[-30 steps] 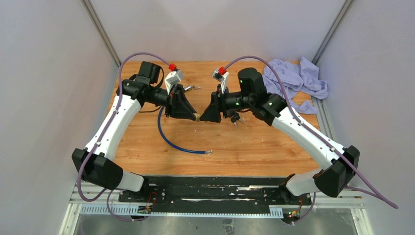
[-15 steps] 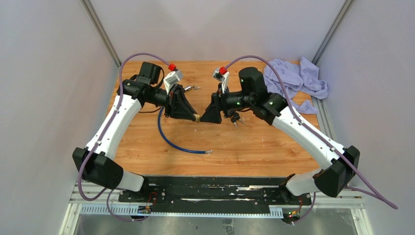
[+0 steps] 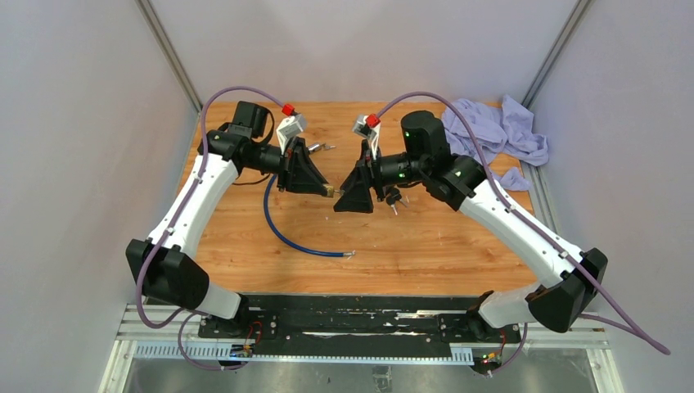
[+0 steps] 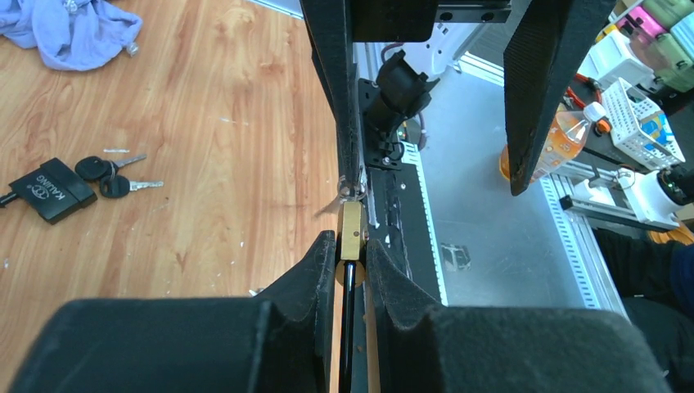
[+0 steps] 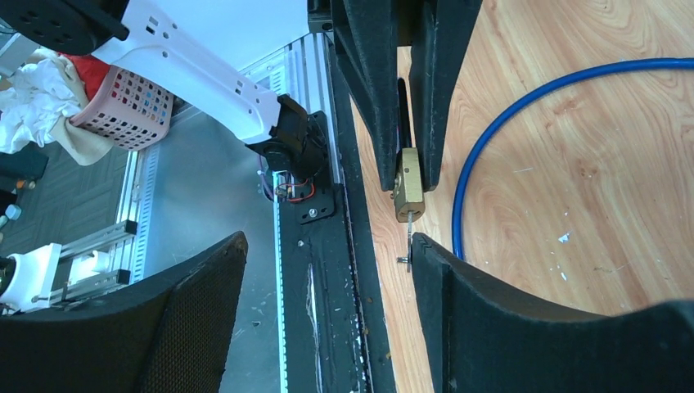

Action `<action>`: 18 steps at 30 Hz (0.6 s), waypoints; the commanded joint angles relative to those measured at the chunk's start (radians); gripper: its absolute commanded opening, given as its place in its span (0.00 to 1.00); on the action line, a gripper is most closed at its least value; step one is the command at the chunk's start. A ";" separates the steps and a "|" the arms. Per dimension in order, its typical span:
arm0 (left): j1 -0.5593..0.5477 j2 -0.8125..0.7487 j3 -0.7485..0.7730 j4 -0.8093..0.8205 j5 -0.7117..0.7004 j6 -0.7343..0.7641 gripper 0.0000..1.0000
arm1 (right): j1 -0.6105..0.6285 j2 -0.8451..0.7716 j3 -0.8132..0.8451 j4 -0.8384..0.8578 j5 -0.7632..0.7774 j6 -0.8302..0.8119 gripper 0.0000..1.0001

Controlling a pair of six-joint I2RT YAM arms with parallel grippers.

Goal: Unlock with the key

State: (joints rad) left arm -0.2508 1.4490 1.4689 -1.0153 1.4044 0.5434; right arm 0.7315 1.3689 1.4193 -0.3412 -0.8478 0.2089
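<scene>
Above the middle of the wooden desk (image 3: 425, 246), the left gripper (image 4: 350, 246) pinches a brass padlock (image 5: 409, 190), a key (image 5: 408, 233) jutting from its end. The right gripper (image 5: 327, 270) hangs spread wide just beside it. Open boards run toward the near edge. A blue cable (image 3: 286, 237) curves beneath, and a cloth (image 3: 491, 135) lies heaped at the far right corner.

White arms (image 3: 192, 205), black claws (image 4: 350, 246) (image 5: 327, 241), seemingly purple cables (image 3: 237, 92)
</scene>
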 commanded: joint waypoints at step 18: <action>0.005 -0.048 0.012 0.026 0.088 -0.036 0.00 | -0.046 -0.040 0.044 -0.067 0.046 -0.039 0.76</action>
State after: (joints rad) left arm -0.2508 1.4433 1.4689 -1.0016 1.4307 0.5240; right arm 0.7036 1.3560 1.4502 -0.4019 -0.7837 0.1825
